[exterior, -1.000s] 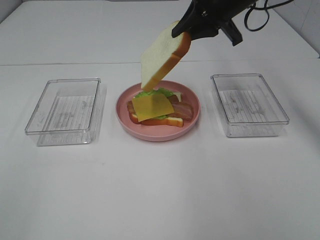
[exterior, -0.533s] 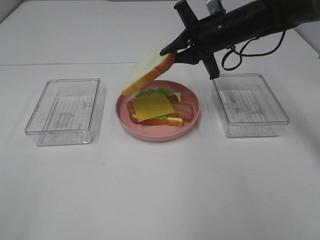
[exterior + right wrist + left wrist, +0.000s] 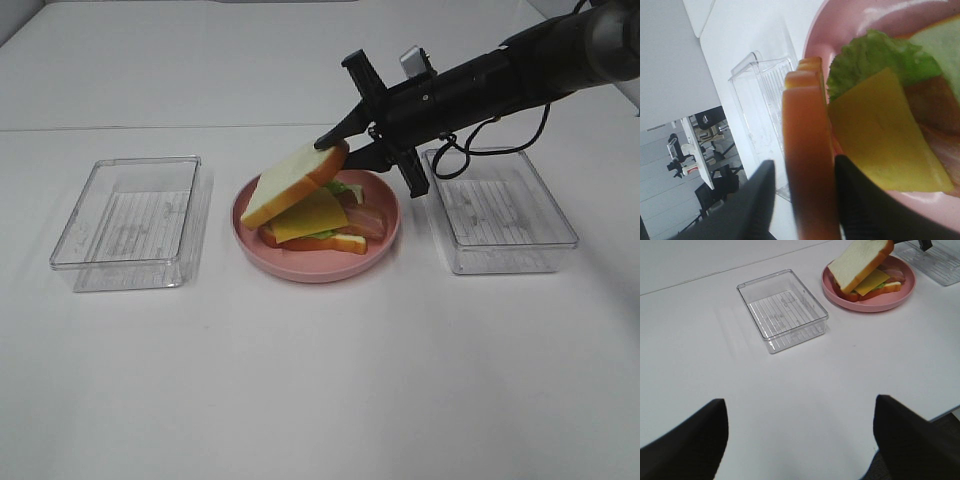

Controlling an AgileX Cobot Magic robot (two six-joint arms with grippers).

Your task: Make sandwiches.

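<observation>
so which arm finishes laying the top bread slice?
Right. Its tool straddles the top bread slice, already tilted over the cheese slice. The left tool is open, near the front.

Pink plate (image 3: 305, 265) at centre; clear trays (ribbed floors) left (image 3: 130, 222), right (image 3: 497, 208).

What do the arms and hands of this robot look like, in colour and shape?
The right arm is a black, rounded tube with thin black cables looping under it and a small silver-grey block near the wrist. The right hand has two slim black fingers tapering to points. Of the left hand, only two dark, blunt fingers show.
</observation>
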